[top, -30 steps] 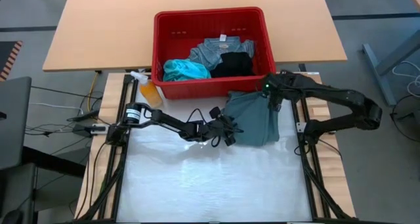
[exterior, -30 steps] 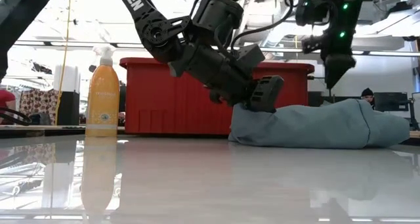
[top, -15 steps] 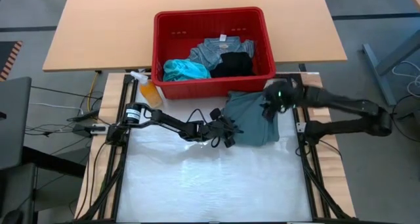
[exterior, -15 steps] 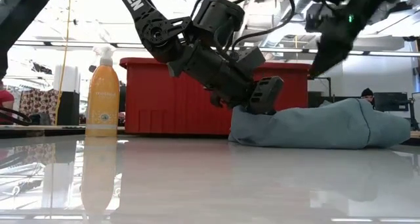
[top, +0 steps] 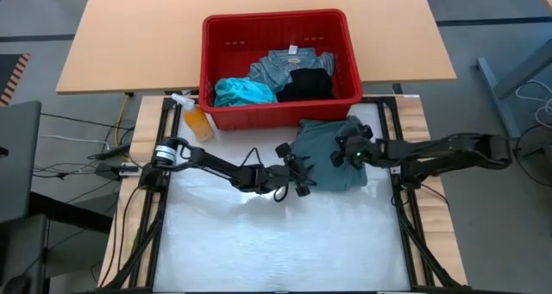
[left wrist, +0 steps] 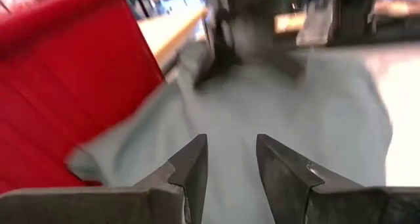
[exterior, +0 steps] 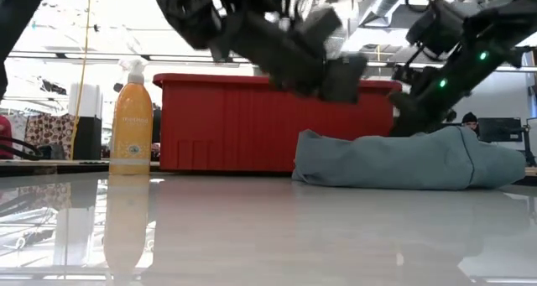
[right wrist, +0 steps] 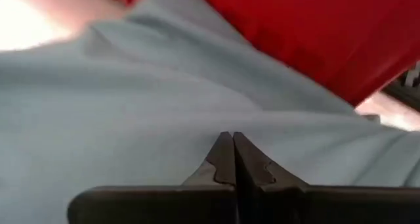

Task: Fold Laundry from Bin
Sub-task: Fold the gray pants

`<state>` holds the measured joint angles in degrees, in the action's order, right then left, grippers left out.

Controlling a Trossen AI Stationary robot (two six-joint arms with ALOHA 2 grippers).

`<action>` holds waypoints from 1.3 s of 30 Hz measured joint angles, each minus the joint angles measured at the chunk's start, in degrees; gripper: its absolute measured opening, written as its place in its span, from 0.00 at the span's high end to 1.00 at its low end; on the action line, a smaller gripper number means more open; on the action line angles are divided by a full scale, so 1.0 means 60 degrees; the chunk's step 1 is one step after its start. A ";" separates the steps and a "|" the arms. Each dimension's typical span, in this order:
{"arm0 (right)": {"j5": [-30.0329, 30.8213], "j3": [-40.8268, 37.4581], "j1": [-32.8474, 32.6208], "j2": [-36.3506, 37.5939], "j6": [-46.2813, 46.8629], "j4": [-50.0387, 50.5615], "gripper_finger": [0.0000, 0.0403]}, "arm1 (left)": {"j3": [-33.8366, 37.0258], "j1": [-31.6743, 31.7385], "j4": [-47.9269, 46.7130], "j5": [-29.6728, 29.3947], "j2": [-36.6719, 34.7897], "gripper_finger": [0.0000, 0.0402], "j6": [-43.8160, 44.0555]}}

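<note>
A muted grey-green garment (top: 332, 156) lies bunched on the white table, just in front of the red bin (top: 274, 22). In the bin lie turquoise (top: 243, 91), black (top: 306, 84) and mottled blue-grey (top: 285, 65) laundry. My left gripper (left wrist: 231, 152) stands open at the garment's left edge, and the low view shows it lifted above the cloth (exterior: 344, 72). My right gripper (right wrist: 230, 137) is shut and slants down onto the top of the garment (exterior: 403, 160), coming from the table's right. My right gripper has its shut fingertips (right wrist: 223, 152) right at the top surface of the grey-green garment (right wrist: 216, 122), slanting down from the table's right. No cloth shows between the fingers. I cannot tell whether the tips touch the cloth.
An orange spray bottle (top: 197, 117) stands at the bin's left front corner. The near half of the white table surface (top: 276, 242) is bare. Metal frame rails (top: 405, 225) run along both sides of the table.
My right gripper has come down from above the garment's far right corner to its top, tipping from pointing straight down to a slant and moving toward the table's left. My left gripper has risen clear of the garment's left edge. The garment has stayed where it was.
</note>
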<state>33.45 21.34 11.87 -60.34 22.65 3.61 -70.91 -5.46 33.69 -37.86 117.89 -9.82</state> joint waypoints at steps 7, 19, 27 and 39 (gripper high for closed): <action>0.0028 -0.0072 0.1108 -0.2178 0.0015 -0.1995 0.97 | 0.1106 -0.0292 0.0040 -0.0219 -0.1116 0.70 0.0221; -0.0976 -0.0017 0.0615 -0.4984 0.0966 -0.3682 0.97 | 0.2942 -0.0390 0.1499 -0.0246 -0.1560 0.70 0.1908; -0.1109 0.0038 -0.2651 -0.4831 0.3050 -0.3705 0.97 | 0.2946 -0.0648 0.1518 -0.0236 -0.1620 0.70 0.1570; 0.0229 0.2230 -0.5364 -0.4453 0.2650 -0.1793 0.97 | 0.2942 -0.1322 -0.0158 0.0143 -0.2101 0.70 0.2243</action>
<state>34.82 34.72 -20.31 -87.06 38.55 -7.15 -53.25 -13.39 32.74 -37.00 105.29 3.64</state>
